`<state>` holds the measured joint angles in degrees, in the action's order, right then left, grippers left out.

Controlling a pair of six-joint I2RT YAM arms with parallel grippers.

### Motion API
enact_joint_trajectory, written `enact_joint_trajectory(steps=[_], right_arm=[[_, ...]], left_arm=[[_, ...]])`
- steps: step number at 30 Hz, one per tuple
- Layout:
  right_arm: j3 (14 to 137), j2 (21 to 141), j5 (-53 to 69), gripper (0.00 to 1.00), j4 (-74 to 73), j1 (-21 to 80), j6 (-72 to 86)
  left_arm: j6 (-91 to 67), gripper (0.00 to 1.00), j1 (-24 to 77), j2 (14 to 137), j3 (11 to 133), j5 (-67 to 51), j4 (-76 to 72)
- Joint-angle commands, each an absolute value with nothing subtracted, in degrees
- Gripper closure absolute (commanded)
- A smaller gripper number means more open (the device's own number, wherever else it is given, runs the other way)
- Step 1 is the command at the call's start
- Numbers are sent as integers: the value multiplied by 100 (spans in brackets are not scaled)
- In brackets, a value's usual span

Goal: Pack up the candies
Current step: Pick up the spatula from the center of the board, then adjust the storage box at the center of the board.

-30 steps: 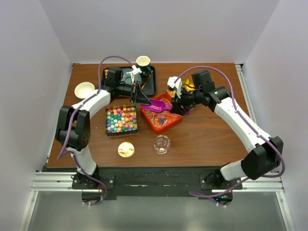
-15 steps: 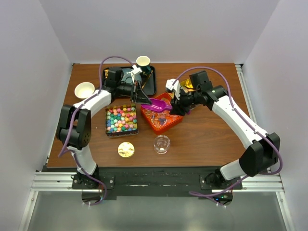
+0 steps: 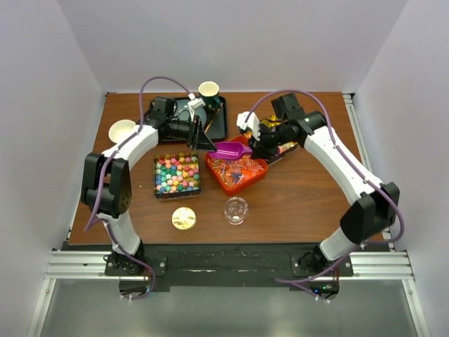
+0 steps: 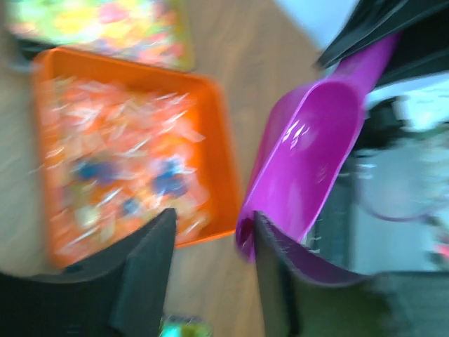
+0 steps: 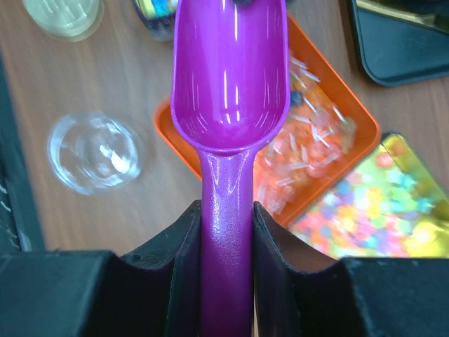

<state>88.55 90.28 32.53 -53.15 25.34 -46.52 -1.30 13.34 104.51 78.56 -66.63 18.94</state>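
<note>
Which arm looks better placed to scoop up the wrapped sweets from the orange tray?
The right arm. Its jaws are shut on the handle of the purple scoop, whose empty bowl hangs over the orange tray of wrapped sweets. The left arm has opening jaws around the scoop's tip.

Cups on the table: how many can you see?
1. A dark-sided cup at the far corner of the black tray. Others may be hidden.

White arms, black joints, purple cables
</note>
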Motion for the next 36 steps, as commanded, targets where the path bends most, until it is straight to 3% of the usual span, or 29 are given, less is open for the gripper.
enact_joint_trajectory(steps=[1, 5, 10, 18, 27, 36], right_arm=[[9851, 9570, 2629, 100, -6529, 2496, -5993], [10870, 10334, 2365, 100, -6802, 2514, -5933], [11847, 10985, 2145, 100, -6776, 2671, -5379], [11601, 11013, 1485, 100, -6503, 3471, -5529], [11259, 10776, 1459, 100, -6434, 3498, -5089], [10785, 10538, 1204, 100, -6337, 3498, -5045]], left_arm=[[1782, 31, 1046, 9784, 7981, -4924, 3479], [2251, 28, 793, 9160, 7420, -3117, 3596], [1995, 32, 45, 8727, 6856, -2313, 3568], [2118, 50, -220, 8929, 6505, -1873, 3850], [1872, 57, -220, 9281, 6495, -1327, 3806], [1732, 80, -123, 9939, 6810, -1916, 3867]])
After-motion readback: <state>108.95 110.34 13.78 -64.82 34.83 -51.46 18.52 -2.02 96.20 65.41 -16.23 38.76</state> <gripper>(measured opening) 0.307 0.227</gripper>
